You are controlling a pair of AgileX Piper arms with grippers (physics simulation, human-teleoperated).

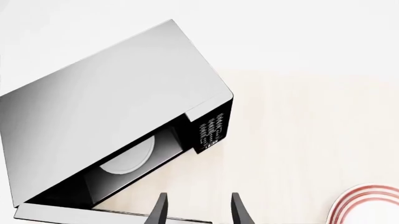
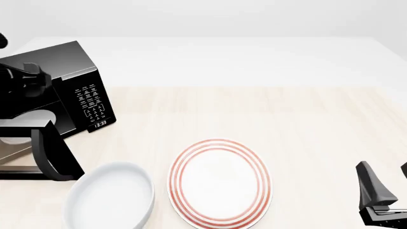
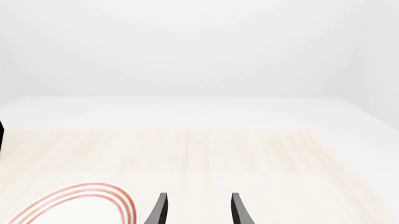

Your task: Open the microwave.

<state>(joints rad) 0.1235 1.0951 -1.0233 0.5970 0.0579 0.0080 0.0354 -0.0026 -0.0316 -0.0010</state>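
The glossy black microwave (image 2: 76, 62) stands at the table's far left, its keypad (image 2: 92, 105) and clock facing right of centre. Its door (image 2: 54, 152) is swung out toward me, handle end nearest. In the left wrist view the cavity is uncovered and the pale turntable (image 1: 131, 156) shows beside the keypad (image 1: 212, 130). My left gripper (image 1: 199, 212) is open above the door's top edge (image 1: 81, 215), which runs past its fingertips; I cannot tell whether they touch. The left arm (image 2: 25, 76) crosses the oven's top. My right gripper (image 2: 386, 181) is open and holds nothing at the near right.
A white plate with red rings (image 2: 219, 183) lies near the front middle; it also shows as a plate rim (image 1: 367, 205) and a plate edge (image 3: 74, 205) in the wrist views. A white bowl (image 2: 111, 200) sits to its left, just in front of the door.
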